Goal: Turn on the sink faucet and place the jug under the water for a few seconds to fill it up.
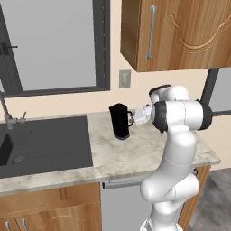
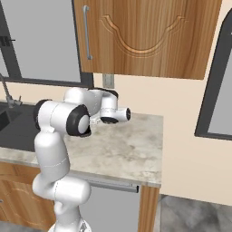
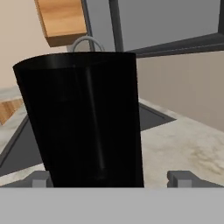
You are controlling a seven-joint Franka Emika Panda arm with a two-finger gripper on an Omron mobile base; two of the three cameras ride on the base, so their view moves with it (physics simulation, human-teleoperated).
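Surface: the marbled surface (image 1: 135,153) runs from the sink to a free right-hand end, with its front edge above the lower cabinets; most of the stretch right of the sink and in front of the jug lies bare.
Wall cabinet: a wooden cabinet (image 1: 180,31) hangs above the jug, with open air between its underside and the jug's rim.
Sink: the dark sink (image 1: 45,144) is set into the surface left of the jug, its right rim near the jug but apart from it.
Arm: the white arm (image 1: 176,149) rises right of the jug and reaches level toward it.
Jug: the black jug (image 1: 119,121) stands upright on the surface, between the sink and the arm, back toward the wall.
Jug look: plain black tapered body with a handle on its right side, slightly glossy, open at the top.
Fingers: the gripper (image 3: 111,178) has its fingers (image 3: 186,178) spread wide, one on each side of the jug's handle and not pressed on it.
Faucet: the thin grey sink faucet (image 1: 8,113) stands at the sink's back edge, well left of the jug.
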